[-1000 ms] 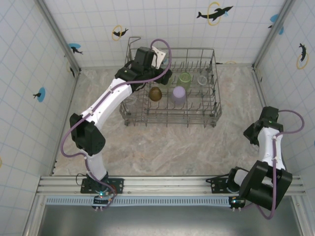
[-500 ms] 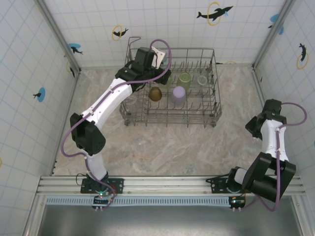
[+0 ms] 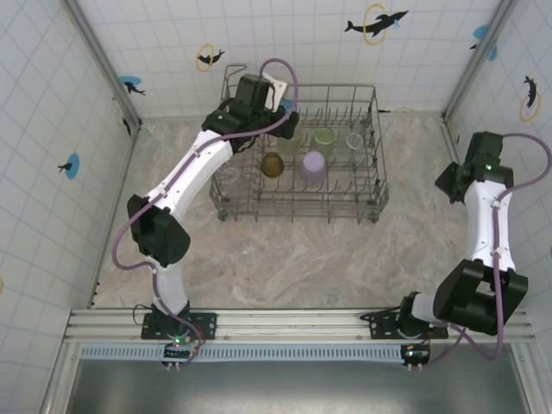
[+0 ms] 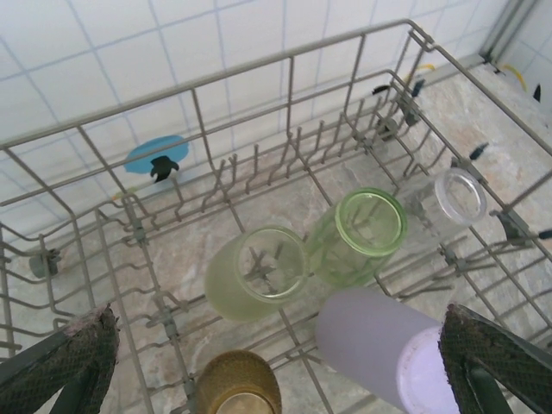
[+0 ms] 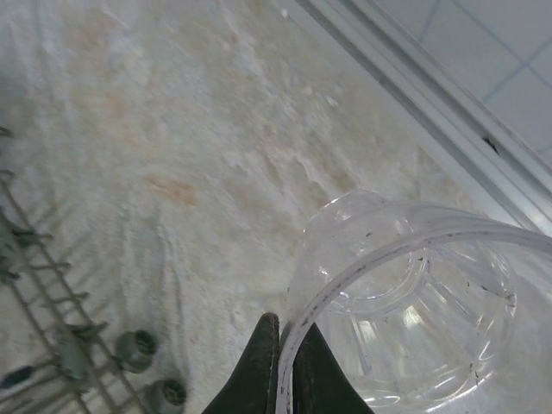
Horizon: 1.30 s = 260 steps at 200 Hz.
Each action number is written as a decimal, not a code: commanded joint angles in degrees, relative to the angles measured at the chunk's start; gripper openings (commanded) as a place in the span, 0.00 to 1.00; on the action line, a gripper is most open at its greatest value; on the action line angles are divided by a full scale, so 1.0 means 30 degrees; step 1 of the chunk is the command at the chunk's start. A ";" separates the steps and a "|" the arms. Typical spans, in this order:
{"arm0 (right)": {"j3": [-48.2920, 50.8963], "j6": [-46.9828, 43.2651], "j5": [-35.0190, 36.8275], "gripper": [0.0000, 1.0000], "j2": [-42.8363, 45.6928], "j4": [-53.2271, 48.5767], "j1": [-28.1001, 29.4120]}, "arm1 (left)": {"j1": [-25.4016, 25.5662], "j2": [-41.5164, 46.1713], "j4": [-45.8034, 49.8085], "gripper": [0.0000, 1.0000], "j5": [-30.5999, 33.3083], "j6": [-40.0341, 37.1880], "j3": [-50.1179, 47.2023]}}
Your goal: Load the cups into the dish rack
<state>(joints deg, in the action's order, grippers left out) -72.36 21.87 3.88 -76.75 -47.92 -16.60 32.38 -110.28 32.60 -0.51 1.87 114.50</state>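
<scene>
The grey wire dish rack [image 3: 380,185] stands at the back middle of the table. Inside it are an amber cup [image 3: 272,164], a lilac cup [image 3: 312,166], a green cup [image 3: 324,138] and a clear cup [image 3: 354,139]. My left gripper [image 3: 281,129] hovers open above them, holding nothing. Its wrist view looks down on a pale green cup [image 4: 256,274], the green cup [image 4: 366,229], the lilac cup [image 4: 379,343], the amber cup [image 4: 237,384] and the clear one [image 4: 454,197]. My right gripper [image 5: 283,366] is shut on the rim of another clear cup [image 5: 405,302], right of the rack.
Tiled walls close in the marble table on three sides. A metal corner post [image 3: 470,60] and the right wall stand close to my right arm [image 3: 487,216]. The rack's near corner [image 5: 52,345] lies left of the held cup. Open floor lies in front of the rack [image 3: 293,250].
My right arm has swung toward the back, carrying the clear cup along the right wall. My left gripper has shifted slightly toward the back over the rack, still open.
</scene>
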 commanded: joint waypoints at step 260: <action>-0.3962 0.8557 -1.7344 0.00 -0.7598 2.7478 1.0160 | -0.5550 -0.2737 -1.5450 0.98 -1.7561 1.5247 -0.0988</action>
<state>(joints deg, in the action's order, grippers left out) -84.23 45.10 -44.38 -99.20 20.71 11.73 16.08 -117.93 -5.78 -47.62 42.15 113.32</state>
